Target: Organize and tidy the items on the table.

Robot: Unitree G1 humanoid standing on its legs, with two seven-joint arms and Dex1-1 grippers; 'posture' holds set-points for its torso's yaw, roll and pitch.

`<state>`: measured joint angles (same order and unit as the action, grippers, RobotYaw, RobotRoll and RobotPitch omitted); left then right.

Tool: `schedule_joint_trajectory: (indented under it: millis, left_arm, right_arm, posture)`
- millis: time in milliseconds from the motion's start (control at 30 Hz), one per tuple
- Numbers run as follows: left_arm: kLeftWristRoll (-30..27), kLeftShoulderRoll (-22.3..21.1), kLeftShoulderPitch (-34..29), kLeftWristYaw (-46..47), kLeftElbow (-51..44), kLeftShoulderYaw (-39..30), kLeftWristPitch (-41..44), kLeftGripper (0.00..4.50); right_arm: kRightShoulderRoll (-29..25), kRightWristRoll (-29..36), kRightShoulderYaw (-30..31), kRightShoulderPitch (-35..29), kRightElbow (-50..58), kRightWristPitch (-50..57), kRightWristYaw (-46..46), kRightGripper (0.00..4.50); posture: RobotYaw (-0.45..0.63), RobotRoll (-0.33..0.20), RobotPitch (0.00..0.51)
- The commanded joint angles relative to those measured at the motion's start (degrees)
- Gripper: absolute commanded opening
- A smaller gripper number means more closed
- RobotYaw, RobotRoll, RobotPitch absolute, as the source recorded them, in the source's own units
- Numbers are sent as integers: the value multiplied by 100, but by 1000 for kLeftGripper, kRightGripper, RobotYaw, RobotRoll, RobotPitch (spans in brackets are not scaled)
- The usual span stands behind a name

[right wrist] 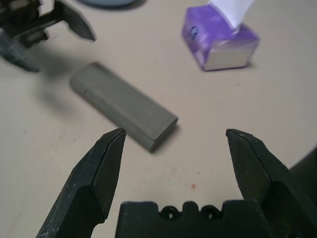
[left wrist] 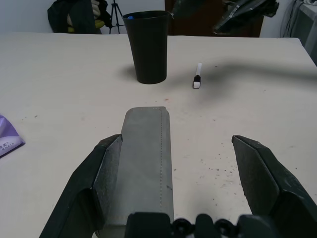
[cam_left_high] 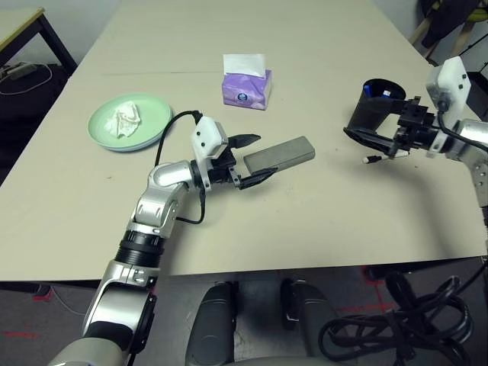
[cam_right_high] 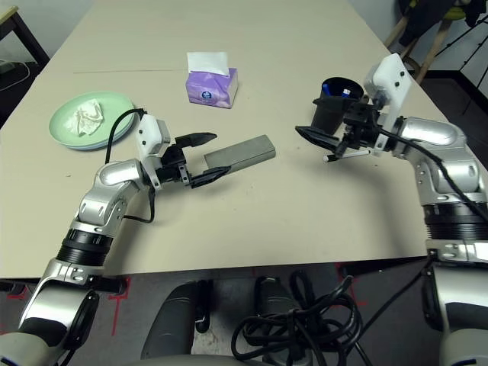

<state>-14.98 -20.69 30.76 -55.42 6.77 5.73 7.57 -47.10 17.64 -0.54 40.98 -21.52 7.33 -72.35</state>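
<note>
I have a broad, matte beige table (cam_left_high: pixel 191 236) in front of me, with a few dark specks and a thin line across its surface toward the far side. At the left, a crumpled white tissue (cam_left_high: pixel 123 120) sits on the pale green plate (cam_left_high: pixel 156 114), which rests on a pale blue plate (cam_left_high: pixel 136 146). The purple tissue box (cam_left_high: pixel 245 90) stands farther back near the middle, a white sheet sticking up from it.

My left gripper (left wrist: pixel 177 136) has its jaws spread at the left end of the grey glasses case (cam_left_high: pixel 290 154), which lies flat in the near middle; they aren't pinching it. My right gripper (right wrist: pixel 176 131) is spread wide too, holding nothing, close to the black cup (left wrist: pixel 148 49) on the right. The cup stands upright with something blue inside, and a white pen (left wrist: pixel 198 72) with a black end lies near it.

Beyond the far left corner I see a smaller yellow-edged desk (cam_left_high: pixel 17 25); at far right, a chair (cam_right_high: pixel 451 14) with dark cloth and a tripod (left wrist: pixel 117 17). Black cables (cam_right_high: pixel 305 324) coil by the near edge, above a grey floor (cam_right_high: pixel 149 293) marked with red lines.
</note>
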Motion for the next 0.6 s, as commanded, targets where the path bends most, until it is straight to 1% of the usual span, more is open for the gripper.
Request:
schedule_joint_trajectory:
  millis: [33,233,400,533,600]
  left_arm:
    - [24,-67,11,4,-216,85,57,4500]
    - [10,-105,142,-5,-257,90,79,4500]
    - [-1,-111,184,35,-361,75,130,4500]
    - [25,-203,151,58,-463,30,129,4500]
    - [8,-244,143,73,-513,18,154,4500]
  right_arm:
    - [-311,-678,465,279,-639,-937,-671,4449]
    - [-529,-1863,1241,1249,-2086,-2435,-1223,4449]
    - [-377,-2465,1640,2028,-3063,-3189,-1469,4449]
    - [-441,-3171,2158,2598,-3730,-3671,-1836,4449]
    - [-434,-3496,2334,2795,-3986,-3913,-1704,4449]
  posture:
    - [62,0,260]
    - [60,0,275]
    - [83,0,284]
    - [96,0,296]
    - [98,0,299]
